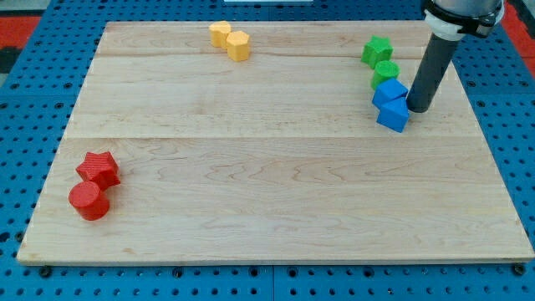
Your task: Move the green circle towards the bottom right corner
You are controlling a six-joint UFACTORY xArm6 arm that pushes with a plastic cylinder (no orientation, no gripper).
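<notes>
Bench: a pale wooden board [276, 192] that lies on a blue pegboard surface [33, 50].
Pincer: the arm carries none; it ends in a straight dark rod, so there is nothing released or clenched to report.
My tip: my tip [415, 110] stands on the board near the view's upper right, just beside the right edge of the blue blocks; if it touches them I cannot tell.
Green circle: the green circle [385, 73] sits in the upper right part of the board, left of the rod and above my tip, touching or almost touching the blue block under it.
Green star: the green star [377, 51] is just above the green circle, toward the view's top.
Blue blocks: two blue blocks, the upper blue block [389, 93] and the lower blue block [393, 114], are pressed together directly below the green circle; their exact shapes I cannot make out.
Yellow blocks: two yellow blocks [230, 40] lie side by side near the top edge, left of the middle.
Red star: the red star [99, 168] is at the lower left.
Red circle: the red circle [89, 201] lies just below the red star, touching it.
</notes>
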